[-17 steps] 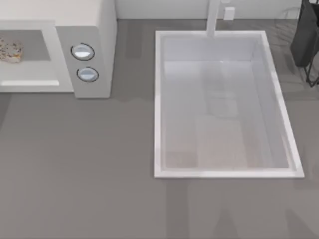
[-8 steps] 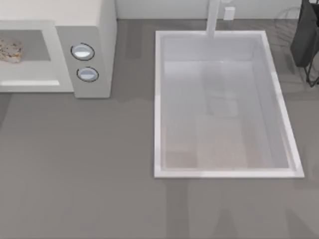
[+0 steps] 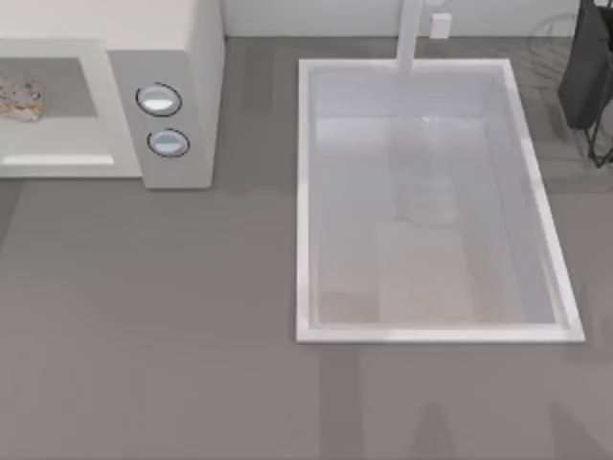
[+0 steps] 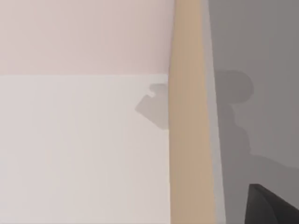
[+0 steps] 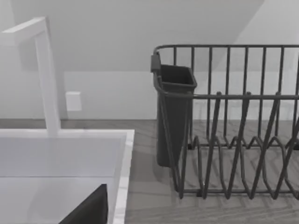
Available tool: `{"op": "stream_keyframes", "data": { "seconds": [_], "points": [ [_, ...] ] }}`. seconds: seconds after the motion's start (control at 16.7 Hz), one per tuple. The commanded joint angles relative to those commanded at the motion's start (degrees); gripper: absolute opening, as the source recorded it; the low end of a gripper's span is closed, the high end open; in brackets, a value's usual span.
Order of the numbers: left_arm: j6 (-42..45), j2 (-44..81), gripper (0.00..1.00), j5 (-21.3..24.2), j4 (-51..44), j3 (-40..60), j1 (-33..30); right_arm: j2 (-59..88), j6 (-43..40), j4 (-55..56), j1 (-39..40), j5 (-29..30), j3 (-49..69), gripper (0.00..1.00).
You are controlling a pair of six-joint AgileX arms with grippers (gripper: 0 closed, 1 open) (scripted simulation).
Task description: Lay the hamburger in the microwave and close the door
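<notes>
A flat grey bench [image 3: 172, 326] with a faint wood-grain pattern carries everything in the top view. A boxy off-white microwave [image 3: 196, 57] with a grey control panel and two round silvery knobs stands on it at the far left. A big white rectangular sink [image 3: 302, 201] is set into the bench right of centre, with a slim white faucet [image 3: 410, 34] rising at its far rim. A dark wire dish rack [image 3: 589, 77] with a dark cutlery cup stands at the far right corner, near the sink.
</notes>
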Motion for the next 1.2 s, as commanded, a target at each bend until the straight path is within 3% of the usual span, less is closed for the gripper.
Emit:
{"op": "stream_keyframes", "data": {
  "seconds": [0.24,0.6,1.2],
  "points": [
    [0.1,2.7,0.00,0.0,8.8,-6.1,0.0,0.0,0.0,0.0,0.0,0.0,0.0,1.00],
    [0.0,2.7,0.00,0.0,9.7,-7.1,0.0,0.0,0.0,0.0,0.0,0.0,0.0,1.00],
    [-10.3,-14.3,0.00,-4.6,19.8,-28.4,-9.2,0.0,0.0,0.0,0.0,0.0,0.0,1.00]
  ]
}}
